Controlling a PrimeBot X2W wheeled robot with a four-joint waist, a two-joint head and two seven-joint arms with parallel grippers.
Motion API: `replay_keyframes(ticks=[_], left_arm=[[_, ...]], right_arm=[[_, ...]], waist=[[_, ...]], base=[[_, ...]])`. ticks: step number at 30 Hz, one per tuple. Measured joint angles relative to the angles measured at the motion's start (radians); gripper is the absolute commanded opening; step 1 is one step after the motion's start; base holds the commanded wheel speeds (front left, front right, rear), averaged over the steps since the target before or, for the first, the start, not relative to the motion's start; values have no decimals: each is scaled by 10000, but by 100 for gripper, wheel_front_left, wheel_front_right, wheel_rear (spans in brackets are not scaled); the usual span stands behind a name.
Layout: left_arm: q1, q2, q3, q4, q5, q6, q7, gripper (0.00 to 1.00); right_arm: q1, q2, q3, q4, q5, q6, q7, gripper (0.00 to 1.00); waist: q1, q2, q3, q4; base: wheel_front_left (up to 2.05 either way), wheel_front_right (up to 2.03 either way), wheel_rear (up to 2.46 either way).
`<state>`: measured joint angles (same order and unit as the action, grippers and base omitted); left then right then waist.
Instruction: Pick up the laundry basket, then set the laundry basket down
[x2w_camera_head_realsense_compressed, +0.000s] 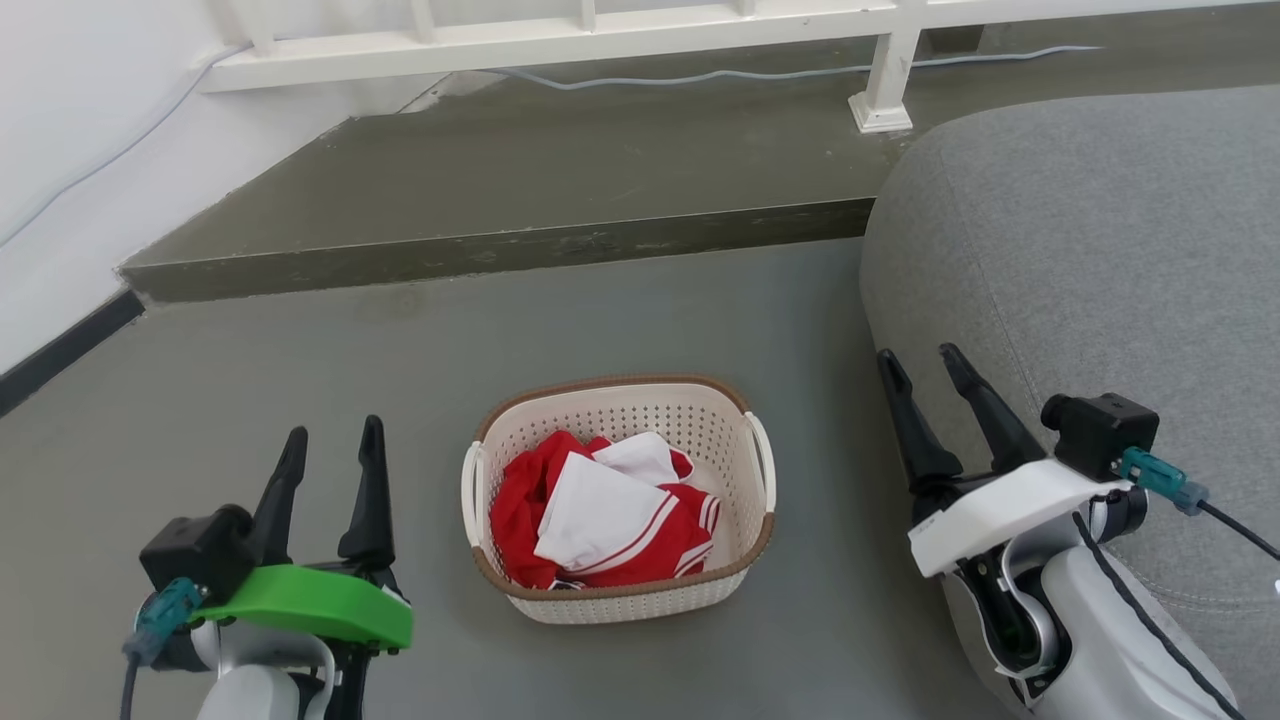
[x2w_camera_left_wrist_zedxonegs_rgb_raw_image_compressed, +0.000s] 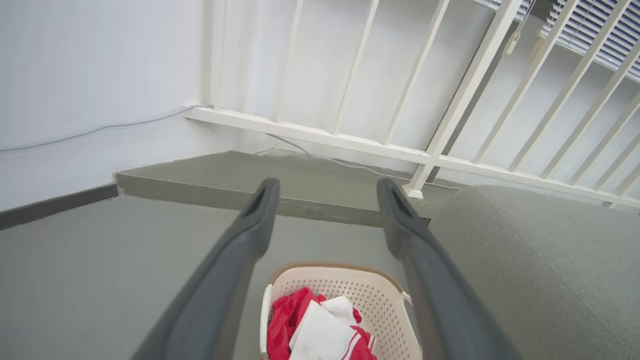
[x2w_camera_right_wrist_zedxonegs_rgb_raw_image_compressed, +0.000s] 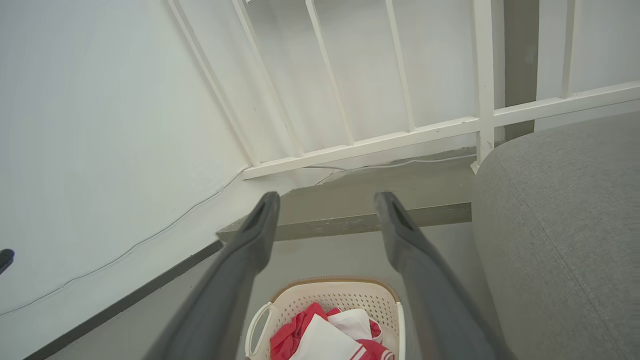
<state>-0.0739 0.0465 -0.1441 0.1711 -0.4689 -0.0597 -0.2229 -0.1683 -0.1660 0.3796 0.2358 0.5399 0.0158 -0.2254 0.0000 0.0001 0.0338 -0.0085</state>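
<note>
The laundry basket (x2w_camera_head_realsense_compressed: 650, 412) sits on the floor (x2w_camera_head_realsense_compressed: 300, 360), between the two arms and touched by neither. It is a small rounded-rectangular tub of cream plastic. Its walls are pierced with neat rows of little holes and its top edge is bound in a brown, woven-looking rim. A smooth white loop handle (x2w_camera_head_realsense_compressed: 470, 490) curves off each short side. Inside lies a crumpled heap of clothes (x2w_camera_head_realsense_compressed: 600, 520), soft red fabric folded around white panels with thin striped trim.

The left gripper (x2w_camera_head_realsense_compressed: 335, 428) hangs to the left of the basket, released, its two long, matte dark fingers tapering to blunt tips and spread apart with nothing between them. A glossy green plastic plate (x2w_camera_head_realsense_compressed: 310, 600) caps its wrist. The right gripper (x2w_camera_head_realsense_compressed: 917, 352) hangs to the right of the basket, also released and empty, with a white plate (x2w_camera_head_realsense_compressed: 1000, 505) at its wrist. It is just in front of the rounded edge of a grey cushion (x2w_camera_head_realsense_compressed: 1080, 230) with a fine woven texture.

The floor is a flat, dull grey-green coating. Beyond the basket it rises in a low step (x2w_camera_head_realsense_compressed: 520, 180) with a scuffed edge. A white-painted railing (x2w_camera_head_realsense_compressed: 560, 40) of square bars stands on the step, and a thin pale cable (x2w_camera_head_realsense_compressed: 700, 76) runs along its foot. A smooth white wall (x2w_camera_head_realsense_compressed: 80, 120) with a dark skirting strip (x2w_camera_head_realsense_compressed: 60, 350) closes the left side.
</note>
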Motion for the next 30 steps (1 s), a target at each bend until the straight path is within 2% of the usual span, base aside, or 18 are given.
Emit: replay_keyframes(ticks=[7, 30], left_arm=[[-94, -4, -113, -92, 771, 86, -290, 100], [-256, -23, -10, -117, 777, 84, -290, 100]], right_arm=[[-155, 10, 117, 46, -802, -117, -249, 100], [-182, 299, -282, 259, -1070, -130, -251, 100]], waist=[[0, 0, 50, -6], [0, 0, 291, -16]], base=[[0, 0, 0], [0, 0, 0]])
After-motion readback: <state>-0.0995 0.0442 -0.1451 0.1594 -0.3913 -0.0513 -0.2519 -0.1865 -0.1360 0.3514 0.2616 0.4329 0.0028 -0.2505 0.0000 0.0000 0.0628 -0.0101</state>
